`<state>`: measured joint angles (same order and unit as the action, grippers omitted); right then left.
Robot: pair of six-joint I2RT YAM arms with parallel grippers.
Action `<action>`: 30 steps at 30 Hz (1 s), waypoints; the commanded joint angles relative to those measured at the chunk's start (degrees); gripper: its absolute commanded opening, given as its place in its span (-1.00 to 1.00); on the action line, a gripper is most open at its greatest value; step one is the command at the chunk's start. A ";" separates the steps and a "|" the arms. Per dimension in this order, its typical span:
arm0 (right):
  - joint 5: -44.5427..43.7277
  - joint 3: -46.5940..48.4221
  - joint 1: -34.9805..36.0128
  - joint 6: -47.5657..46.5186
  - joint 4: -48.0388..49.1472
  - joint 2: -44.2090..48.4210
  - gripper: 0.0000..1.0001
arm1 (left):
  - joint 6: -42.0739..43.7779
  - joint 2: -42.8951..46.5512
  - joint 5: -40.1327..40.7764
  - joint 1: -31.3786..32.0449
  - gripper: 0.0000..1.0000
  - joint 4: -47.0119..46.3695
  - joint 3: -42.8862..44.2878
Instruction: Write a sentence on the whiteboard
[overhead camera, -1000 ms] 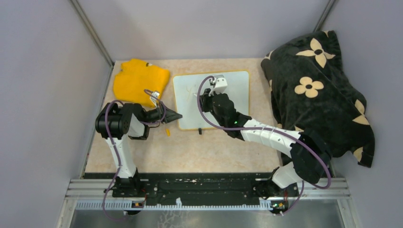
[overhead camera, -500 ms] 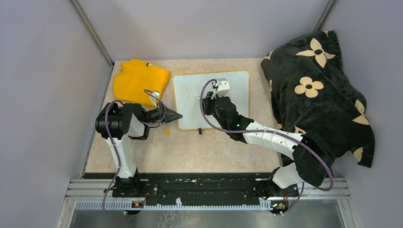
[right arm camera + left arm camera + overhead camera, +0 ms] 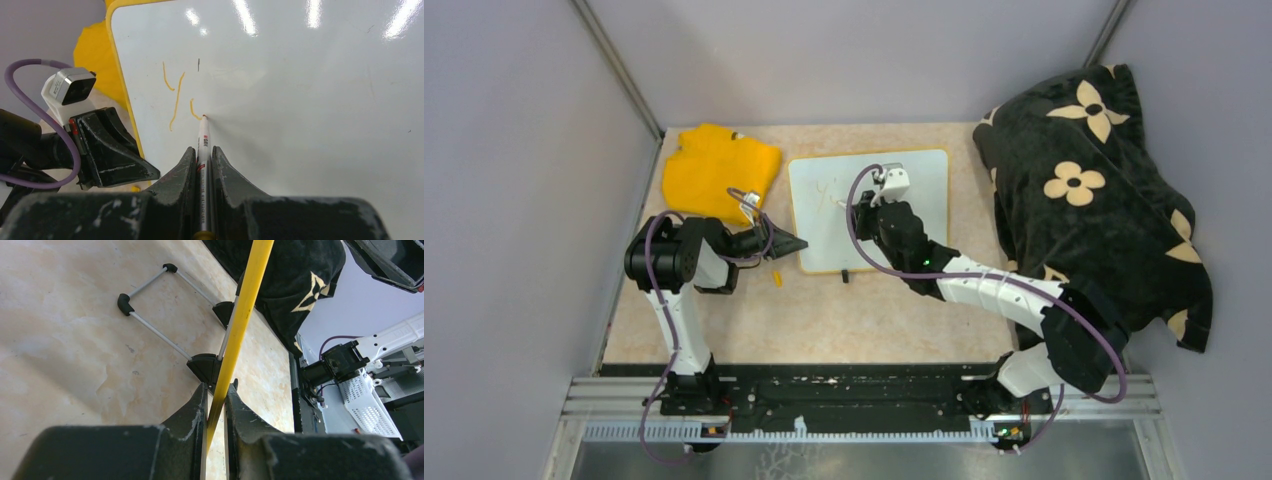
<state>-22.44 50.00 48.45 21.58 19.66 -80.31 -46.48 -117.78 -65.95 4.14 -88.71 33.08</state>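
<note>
**On the counter's far side: marker tip on the board**

Toward the middle of the far edge of the counter lies your whiteboard, well in from the near edge. Your right pincer reaches over its left half, jaws closed tight on a white marker. The marker's tip touches the white surface just ahead of the fingers. Of the sentence you have only a few thin orange strokes. They sit near the board's far-left corner, just beyond and left of the tip.

Your left pincer is at the board's left edge, near the near-left corner, jaws nearly shut and clamped on the yellow rim. A wire stand with black feet lies under the board. A yellow cloth lies at the counter's far-left corner. A black flowered blanket covers the right edge.
</note>
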 commanded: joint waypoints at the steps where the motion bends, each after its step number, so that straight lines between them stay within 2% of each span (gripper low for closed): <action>1: -0.88 3.81 -1.29 -1.17 1.64 -0.02 -1.00 | 0.01 -1.66 0.65 0.16 -1.00 -13.91 0.05; 20: 2.03 5.79 -1.25 -0.35 1.78 -2.81 -1.00 | -0.09 -1.76 0.67 0.21 -1.00 -13.94 0.08; 30: 3.01 4.19 -1.25 0.56 0.50 -1.10 -1.00 | -0.10 -1.78 0.70 0.17 -1.00 -13.95 0.14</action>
<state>-19.31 53.39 47.55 21.65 20.10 -82.56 -46.48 -117.78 -66.04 4.14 -88.71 33.08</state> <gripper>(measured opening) 0.111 0.189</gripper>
